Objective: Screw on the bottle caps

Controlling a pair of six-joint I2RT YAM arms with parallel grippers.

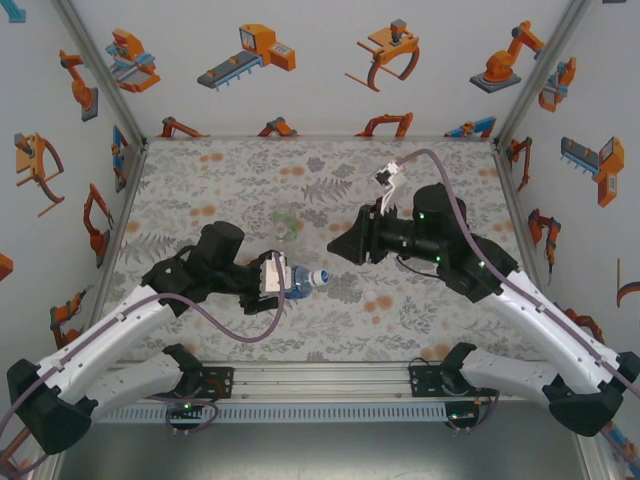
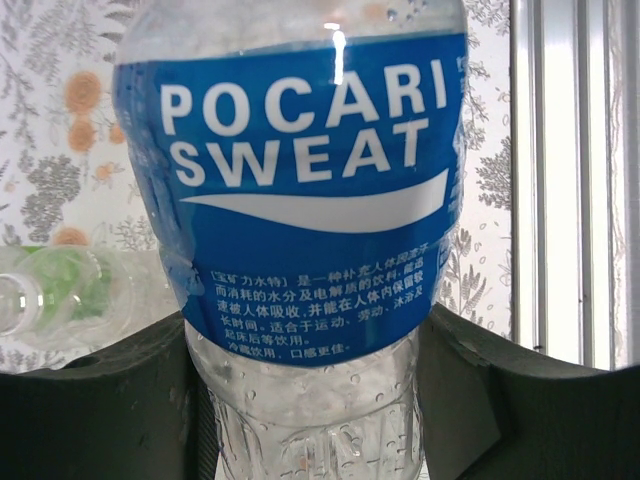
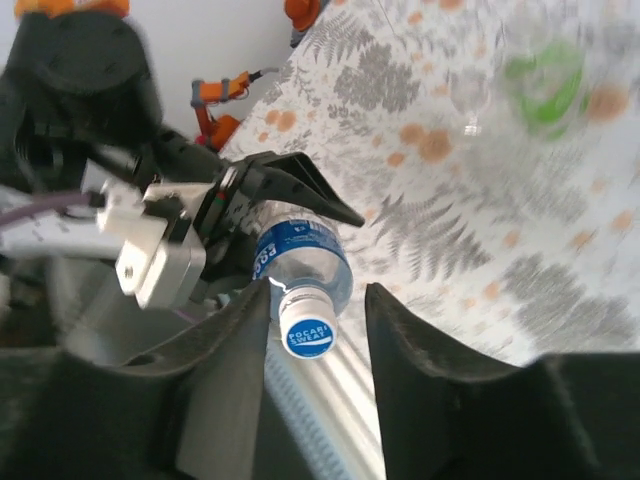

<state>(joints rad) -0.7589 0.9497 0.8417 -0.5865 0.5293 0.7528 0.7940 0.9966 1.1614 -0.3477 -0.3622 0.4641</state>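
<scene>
Left hand (image 1: 281, 280) grasps the blue-label bottle (image 2: 300, 200), its cap (image 3: 307, 336) apparently seated; right hand (image 3: 317, 297) stands released near it; green bottle (image 3: 545, 85) stands upright on the worktop (image 1: 450, 330).

The clear plastic bottle with the blue label (image 2: 300, 200) is cut off by the top and bottom edges of the left wrist view. Beside it, the green-tinted clear bottle (image 2: 62, 285) is blurred and cropped at the left edge. From above, the labelled bottle's body is largely hidden inside the left gripper (image 1: 283, 282).
</scene>
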